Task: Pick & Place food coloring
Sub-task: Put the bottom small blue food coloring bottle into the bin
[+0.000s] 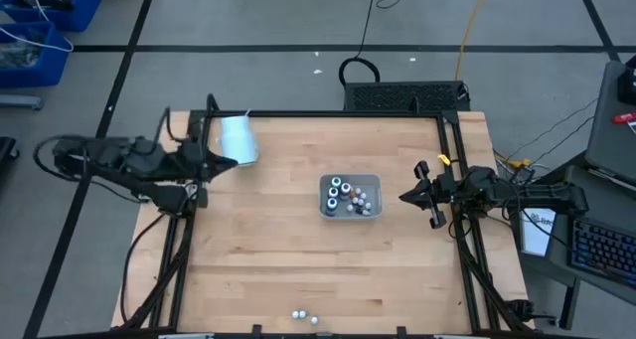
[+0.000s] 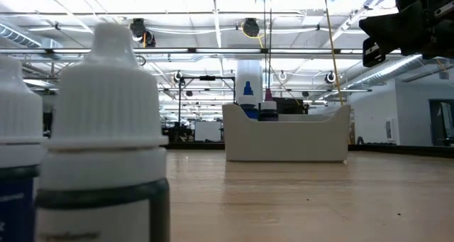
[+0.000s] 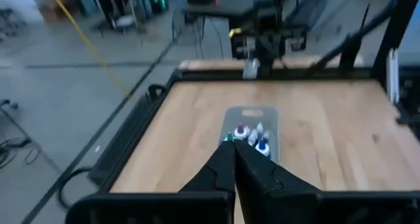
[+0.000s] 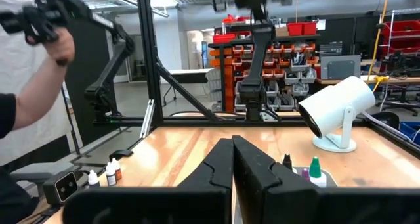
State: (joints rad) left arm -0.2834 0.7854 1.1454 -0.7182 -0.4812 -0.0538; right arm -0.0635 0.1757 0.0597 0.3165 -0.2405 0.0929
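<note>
The food coloring bottles stand together in a grey rectangular tray at the table's middle, their caps up. Three more small bottles stand at the table's near edge, close up in the low view. My left gripper is shut and empty, raised at the table's left edge and pointing toward the tray. My right gripper is shut and empty, just right of the tray and pointing at it.
A white cylindrical device on a foot stands at the far left of the table, tilted. A black frame runs along the table's edges. A person's arm shows beyond the table's near side.
</note>
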